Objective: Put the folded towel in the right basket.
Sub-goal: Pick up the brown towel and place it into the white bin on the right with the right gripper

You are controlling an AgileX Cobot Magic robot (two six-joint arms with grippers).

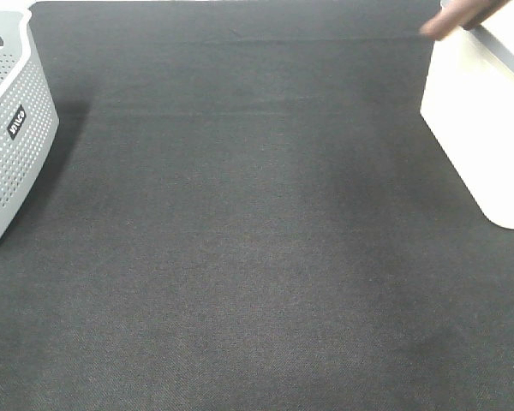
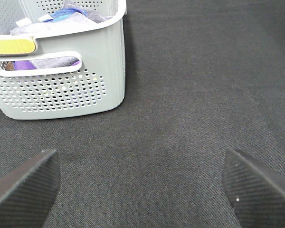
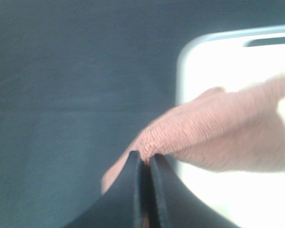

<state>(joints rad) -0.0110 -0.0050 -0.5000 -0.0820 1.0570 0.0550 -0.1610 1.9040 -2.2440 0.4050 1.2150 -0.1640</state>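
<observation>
Two baskets: left basket (image 1: 13, 145) holds cloths (image 2: 71, 9); right pincer (image 3: 146, 159) clamps towel (image 3: 218, 137); left pincer (image 2: 142, 183) spread.

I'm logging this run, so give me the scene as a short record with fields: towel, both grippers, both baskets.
towel: pink, pinched at one edge, hanging over the right basket
right gripper: shut on the towel
left gripper: open, holding nothing, over the dark mat
right basket: white, at the right edge of the high view
left basket: grey, perforated, holds blue and purple cloth
task state: towel not yet released
</observation>
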